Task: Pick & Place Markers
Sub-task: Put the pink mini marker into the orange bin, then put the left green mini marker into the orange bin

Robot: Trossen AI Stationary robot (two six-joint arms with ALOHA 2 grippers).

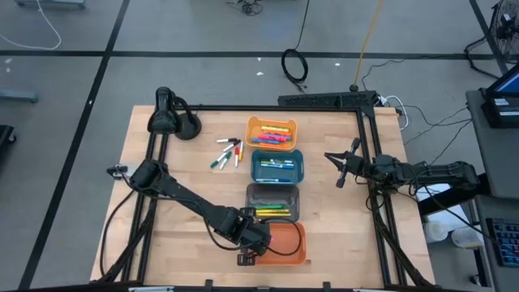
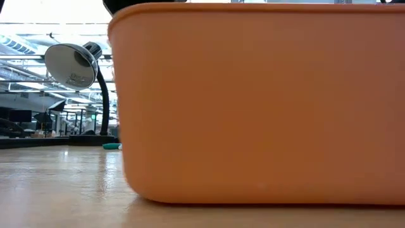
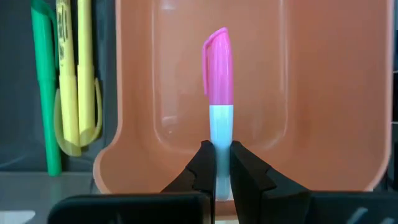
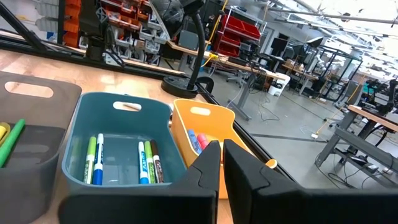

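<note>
From above, a pale wooden table (image 1: 178,207) stands on a grey floor crossed by dark lines, with a black lamp (image 1: 166,118) at its far left corner. Four bins run in a row from the lamp's side toward the near edge; loose markers (image 1: 228,152) lie between the lamp and the light orange bin (image 1: 272,132). The left gripper (image 1: 258,243) hangs at the orange bin (image 1: 288,243), farthest from the lamp.

At table height, that orange bin fills the frame; the lamp and a workshop show behind.

The left wrist shows fingers clamped on a pink-capped marker (image 3: 217,93) over the orange bin.

The right gripper (image 4: 221,163), closed and empty, waits beyond the teal bin (image 4: 118,149).
</note>
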